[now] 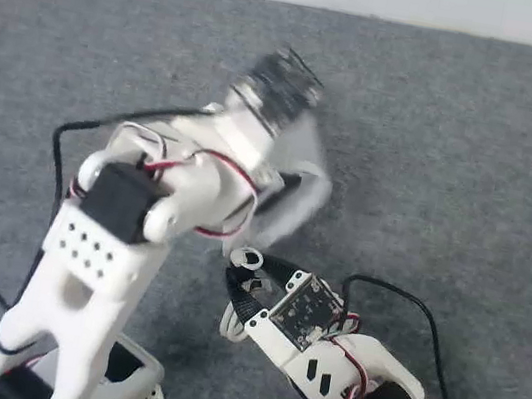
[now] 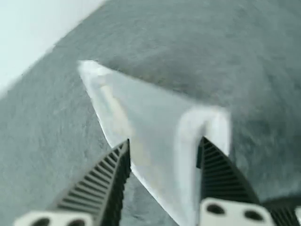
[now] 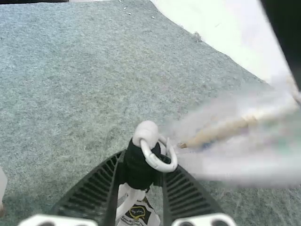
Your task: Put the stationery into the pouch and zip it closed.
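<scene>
The left hand [image 2: 164, 146] was stretched out over the grey, felt-covered bench [image 1: 461, 119], its two ribbed fingers set wide and open around the near end of the pouch [image 2: 141, 108], one finger on each side of it. The pouch was pale and see-through. It stuck out away from that hand and was tilted, and it looked to be held up off the bench rather than lying flat. From above, it showed as a light smear just past the left arm's wrist, towards the middle of the bench. The right hand [image 3: 145, 162] sat closer to the arms' bases, low over the bench and just short of the pouch. Its fingers were drawn together on a black strap [image 3: 136, 167] that stood up between them. A white ring [image 3: 157, 157] hung at the top of that strap, just beside the nearest corner of the pouch, though I couldn't tell whether the two were joined. Through the pouch wall I could see something long and tan, like a pencil [image 3: 225, 128], lying lengthwise inside.
</scene>
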Robot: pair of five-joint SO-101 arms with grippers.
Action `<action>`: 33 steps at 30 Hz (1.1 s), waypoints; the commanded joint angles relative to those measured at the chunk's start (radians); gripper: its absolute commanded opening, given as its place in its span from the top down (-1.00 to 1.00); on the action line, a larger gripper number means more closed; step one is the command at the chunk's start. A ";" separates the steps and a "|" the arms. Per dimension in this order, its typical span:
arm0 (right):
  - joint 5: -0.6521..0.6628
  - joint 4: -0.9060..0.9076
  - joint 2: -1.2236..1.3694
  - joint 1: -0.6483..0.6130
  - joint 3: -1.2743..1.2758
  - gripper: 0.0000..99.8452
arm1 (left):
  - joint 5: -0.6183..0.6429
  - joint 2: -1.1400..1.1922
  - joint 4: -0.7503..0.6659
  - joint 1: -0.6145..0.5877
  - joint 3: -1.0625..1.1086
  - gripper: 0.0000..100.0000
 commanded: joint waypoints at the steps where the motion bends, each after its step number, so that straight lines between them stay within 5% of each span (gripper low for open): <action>1: 0.005 0.004 -0.024 -0.016 -0.017 0.99 | -0.041 -0.002 0.110 0.061 -0.147 0.57; 10: -0.008 0.015 -0.025 0.005 -0.040 0.99 | -0.072 -0.008 0.315 0.026 -0.325 0.57; 17: -0.075 0.122 -0.025 0.134 -0.155 0.99 | -0.084 -0.132 0.313 -0.123 -0.332 0.57; 30: -0.069 0.124 -0.025 0.326 -0.255 0.99 | -0.101 -0.384 0.307 -0.114 -0.094 0.57; 33: 0.015 0.133 -0.025 0.363 -0.284 0.99 | -0.101 -0.442 0.298 -0.114 -0.068 0.57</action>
